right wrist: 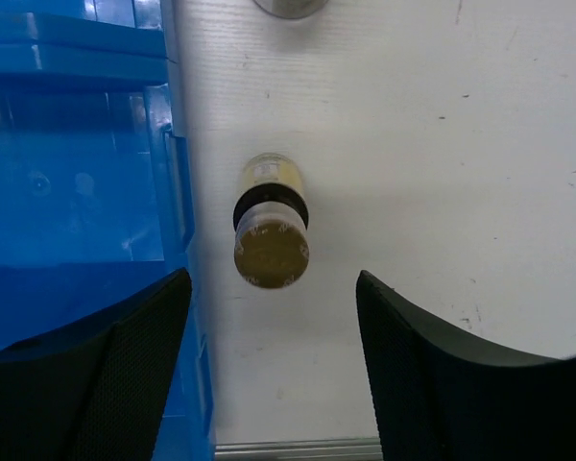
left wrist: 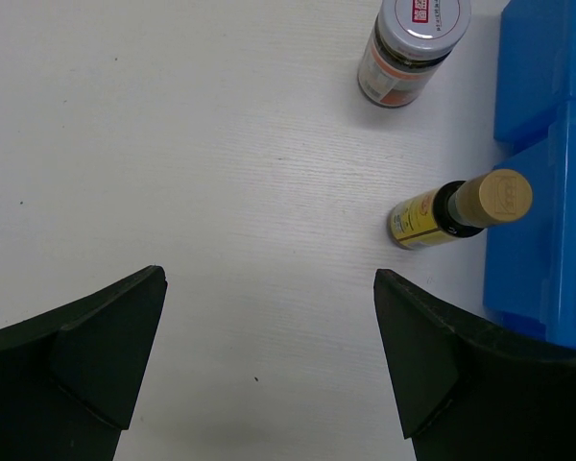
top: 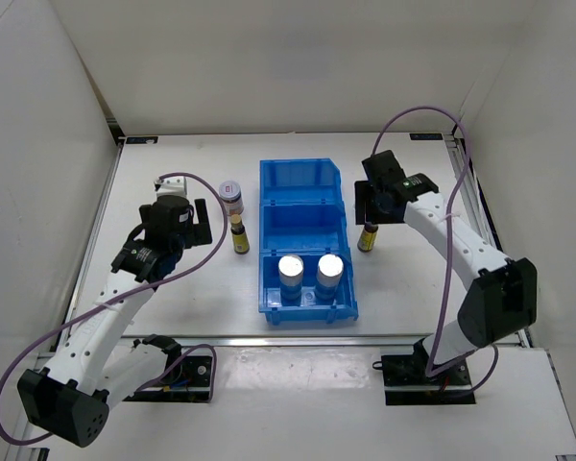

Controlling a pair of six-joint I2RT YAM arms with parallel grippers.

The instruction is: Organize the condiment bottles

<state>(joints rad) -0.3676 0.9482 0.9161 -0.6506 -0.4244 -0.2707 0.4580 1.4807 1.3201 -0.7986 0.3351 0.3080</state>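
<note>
Slim yellow-labelled bottle stands centre-frame on the bench beside the blue bin, right fingers spread, not touching it. Light, rigid, probably glass (narrow base, tippy): grip its body below the cap. Left fingers gape wide.

Top view: slim bottle right of blue bin; its top merges with dark right gripper, cap indistinct, label too small to read.
Left wrist view: short jar cut by top edge, lid print blurred; bin runs off right edge.
Right wrist view: grey round object at top centre, mostly out of frame, identity unclear; bin cut by left edge.
</note>
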